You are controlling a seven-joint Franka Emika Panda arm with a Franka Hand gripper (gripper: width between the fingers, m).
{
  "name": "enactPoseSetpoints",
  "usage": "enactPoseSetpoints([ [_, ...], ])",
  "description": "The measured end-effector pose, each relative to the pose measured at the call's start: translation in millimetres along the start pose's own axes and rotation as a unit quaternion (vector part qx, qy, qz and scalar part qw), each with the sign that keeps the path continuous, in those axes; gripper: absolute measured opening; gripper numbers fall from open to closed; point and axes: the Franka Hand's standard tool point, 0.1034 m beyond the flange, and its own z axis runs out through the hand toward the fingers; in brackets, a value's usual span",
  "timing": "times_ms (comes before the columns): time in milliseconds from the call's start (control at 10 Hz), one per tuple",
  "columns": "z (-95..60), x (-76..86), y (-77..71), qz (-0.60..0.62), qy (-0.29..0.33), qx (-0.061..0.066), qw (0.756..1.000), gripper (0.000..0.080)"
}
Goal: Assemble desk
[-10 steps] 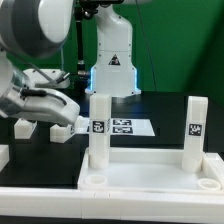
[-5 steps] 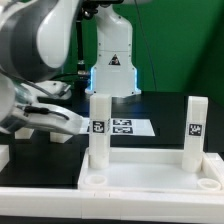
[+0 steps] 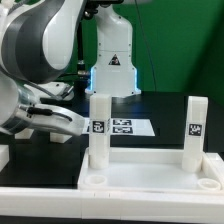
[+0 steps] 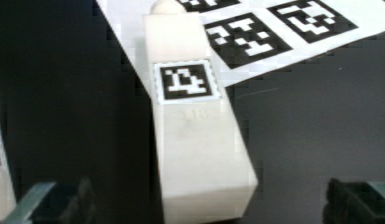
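the gripper (image 4: 207, 203) is spread wide, nothing held, astride the loose desk leg (image 4: 192, 120); it should be centred and lowered squarely before being closed

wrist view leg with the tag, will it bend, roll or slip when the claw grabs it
The leg looks like moulded plastic, so it is probably stiff and fairly light. Its flat square-section sides suggest it would slide rather than roll. The smooth white surface might slip a little in the open claw.
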Motion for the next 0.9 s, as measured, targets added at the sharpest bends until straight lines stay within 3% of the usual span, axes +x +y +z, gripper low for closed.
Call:
enactPoseSetpoints([
  [600, 17.3, 0.7, 2.8, 0.004, -0.004, -0.001, 1.000, 0.0649],
  [900, 18.0, 0.6, 2.0, 0.004, -0.004, -0.001, 1.000, 0.0291],
])
